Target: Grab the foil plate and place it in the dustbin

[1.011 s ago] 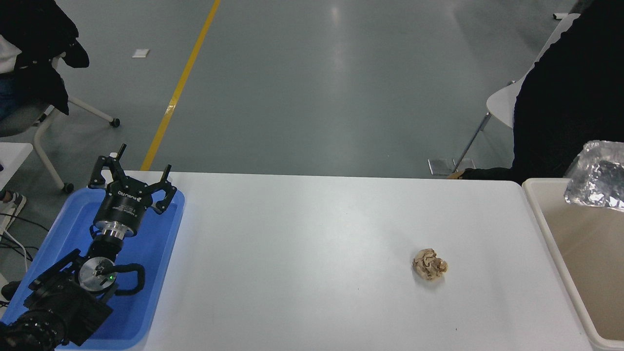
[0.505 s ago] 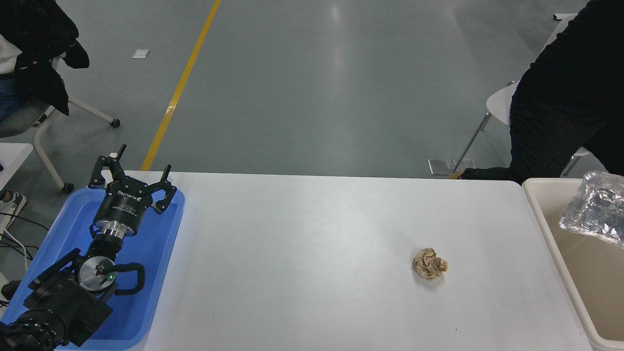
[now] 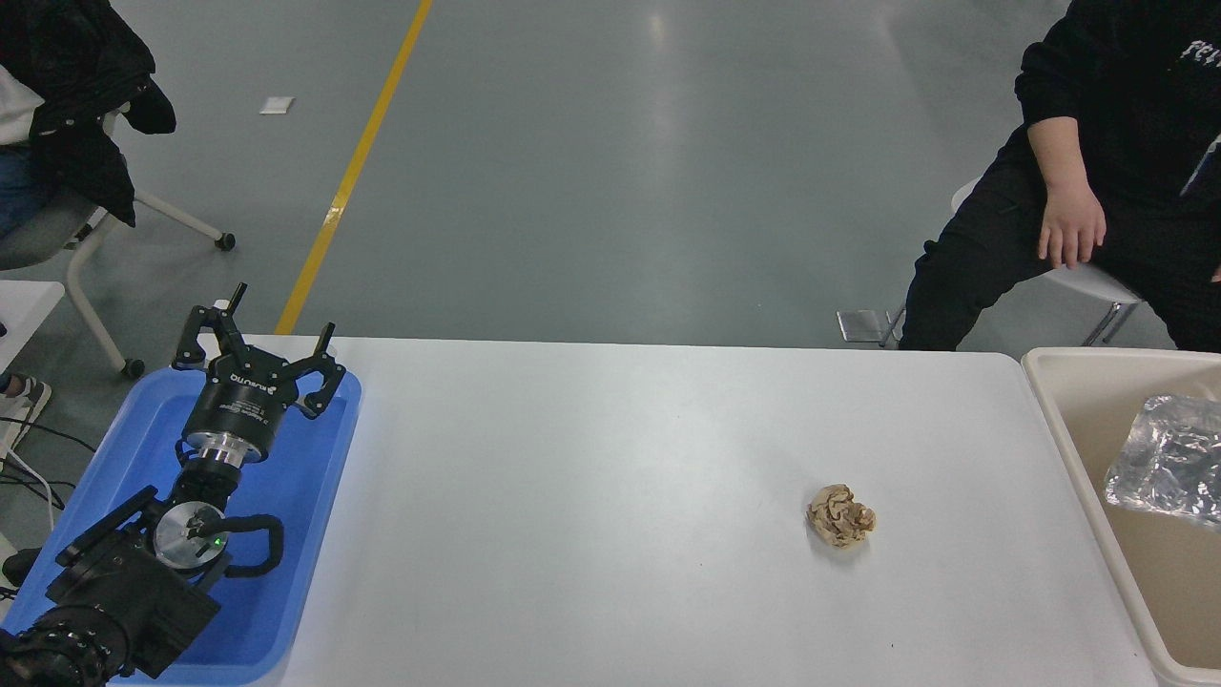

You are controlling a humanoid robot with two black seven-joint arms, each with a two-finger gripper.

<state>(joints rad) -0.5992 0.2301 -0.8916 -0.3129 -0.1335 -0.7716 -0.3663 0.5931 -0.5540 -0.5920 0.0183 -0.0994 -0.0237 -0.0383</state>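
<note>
Foil plate point(image 3: 1169, 458) is above the dustbin point(image 3: 1068, 420) at the tabletop's point(image 3: 591, 496) right edge. Left gripper point(image 3: 262, 339) hangs over the blue tray point(image 3: 315, 496) at the left edge, jaws spread and empty. Paper ball point(image 3: 840, 515) sits right of centre.

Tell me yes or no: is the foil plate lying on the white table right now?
No, the foil plate is above the dustbin at the right edge, off the white table.
</note>
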